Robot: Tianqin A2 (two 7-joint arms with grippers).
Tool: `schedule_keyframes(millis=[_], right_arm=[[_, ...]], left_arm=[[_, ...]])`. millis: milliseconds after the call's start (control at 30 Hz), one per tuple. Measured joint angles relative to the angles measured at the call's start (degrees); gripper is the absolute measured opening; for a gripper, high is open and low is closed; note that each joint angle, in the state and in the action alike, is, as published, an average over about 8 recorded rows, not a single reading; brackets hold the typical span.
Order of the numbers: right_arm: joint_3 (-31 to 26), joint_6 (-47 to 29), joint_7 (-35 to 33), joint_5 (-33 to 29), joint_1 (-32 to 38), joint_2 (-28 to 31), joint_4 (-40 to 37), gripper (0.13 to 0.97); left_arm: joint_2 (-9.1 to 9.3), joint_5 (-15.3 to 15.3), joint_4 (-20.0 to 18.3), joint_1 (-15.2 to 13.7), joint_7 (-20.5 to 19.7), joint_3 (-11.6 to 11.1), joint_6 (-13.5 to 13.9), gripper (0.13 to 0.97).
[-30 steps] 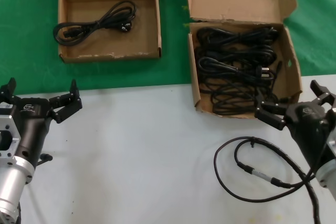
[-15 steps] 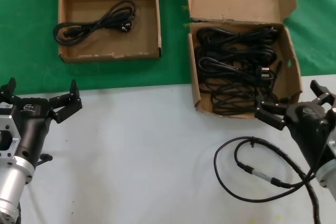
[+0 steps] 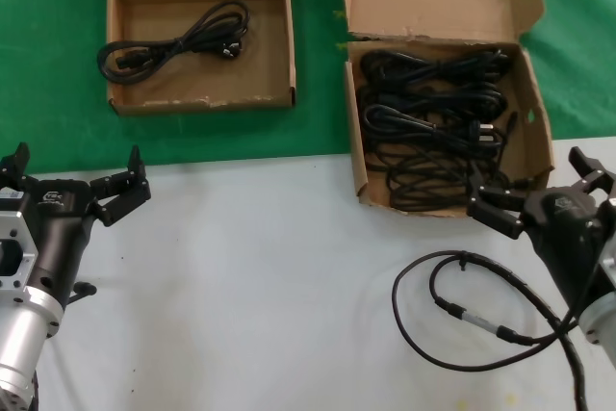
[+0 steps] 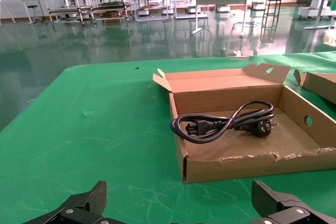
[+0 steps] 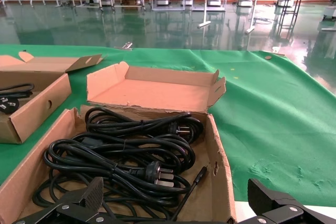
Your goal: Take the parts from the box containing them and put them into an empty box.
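Our right gripper (image 3: 539,197), jaws spread at the near edge of the full box (image 3: 535,132), should drop onto one cord bundle (image 3: 433,117); left gripper (image 3: 72,183) idles spread.

The right gripper (image 5: 176,208), fingers spread wide, hangs just before the big box (image 5: 220,166), which holds tangled black power cords (image 5: 121,161).
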Motion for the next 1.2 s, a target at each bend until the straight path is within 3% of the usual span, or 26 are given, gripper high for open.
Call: schedule_keyframes(millis=[1200], right_arm=[[0.0,0.0,0.0,0.0,0.0,0.0,0.0,0.966]], left_arm=[[0.0,0.0,0.0,0.0,0.0,0.0,0.0,0.966]])
